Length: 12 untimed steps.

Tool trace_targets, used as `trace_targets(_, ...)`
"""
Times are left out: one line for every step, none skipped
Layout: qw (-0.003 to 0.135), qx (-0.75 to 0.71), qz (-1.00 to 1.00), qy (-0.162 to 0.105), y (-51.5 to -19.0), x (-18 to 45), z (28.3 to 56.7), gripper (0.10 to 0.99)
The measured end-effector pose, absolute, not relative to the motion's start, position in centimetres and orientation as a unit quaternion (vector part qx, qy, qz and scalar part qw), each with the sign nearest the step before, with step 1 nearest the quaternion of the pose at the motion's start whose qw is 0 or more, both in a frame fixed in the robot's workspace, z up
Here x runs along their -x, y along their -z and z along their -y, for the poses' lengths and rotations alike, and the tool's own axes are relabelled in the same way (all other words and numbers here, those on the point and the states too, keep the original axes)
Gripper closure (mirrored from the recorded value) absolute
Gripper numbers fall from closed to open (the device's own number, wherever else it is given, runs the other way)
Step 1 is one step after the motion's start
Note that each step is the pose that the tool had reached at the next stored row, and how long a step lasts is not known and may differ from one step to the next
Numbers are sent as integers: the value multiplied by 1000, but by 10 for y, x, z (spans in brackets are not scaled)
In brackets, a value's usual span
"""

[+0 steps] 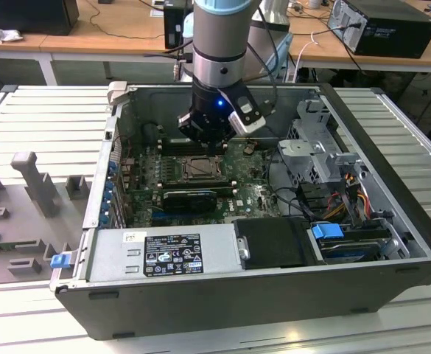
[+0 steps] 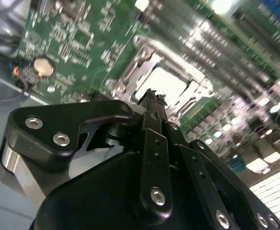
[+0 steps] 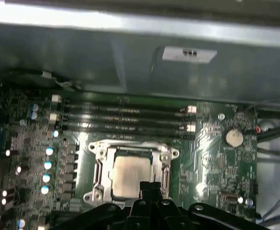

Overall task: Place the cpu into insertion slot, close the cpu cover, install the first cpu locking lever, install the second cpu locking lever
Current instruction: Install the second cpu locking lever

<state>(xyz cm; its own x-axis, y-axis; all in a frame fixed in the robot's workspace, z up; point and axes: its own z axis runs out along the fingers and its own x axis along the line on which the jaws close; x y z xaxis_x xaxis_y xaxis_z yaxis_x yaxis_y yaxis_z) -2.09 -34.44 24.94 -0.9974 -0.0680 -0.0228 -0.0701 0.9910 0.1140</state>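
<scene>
In both wrist views the gripper has its black fingers drawn together into one narrow tip with nothing between them, poised just above the near edge of the insertion slot. The cpu already lies in that socket, its pale face showing inside the silvery rim, and the cpu cover appears, as far as I can judge, to lie down around it as a frame with the chip in its window; whether either locking lever is latched I cannot tell. The risk from here, to my mind, is the closed tip coming down on the chip's bare face or on the thin frame instead of on a lever, which could scratch the chip or press it askew on the socket contacts; a sideways slip could also catch the small parts crowded beside the socket. Beyond the socket run the long memory slots, with a round coin cell off to one side on the green motherboard. In the exterior view the arm reaches down into the open computer case, which lies on its side on a ribbed grey table; a grey power supply fills the near end, and wooden desks with cables and another black box stand behind.
</scene>
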Motion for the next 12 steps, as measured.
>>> trace_targets(9,35,-998,-57,-249,21,349,980)
trace_targets(9,35,-998,-58,-249,21,353,980)
trace_targets(9,35,-998,-57,-248,21,355,980)
trace_targets(9,35,-998,-57,-248,21,358,980)
trace_targets(9,35,-998,-58,-248,22,362,980)
trace_targets(9,35,-998,-58,-248,23,366,980)
trace_targets(9,35,-998,-59,-247,24,368,980)
trace_targets(8,35,-998,-61,-247,25,370,980)
trace_targets(6,34,-997,-62,-247,25,371,980)
trace_targets(4,34,-997,-65,-246,26,373,980)
trace_targets(4,34,-997,-66,-246,27,374,980)
trace_targets(4,34,-997,-67,-245,29,376,980)
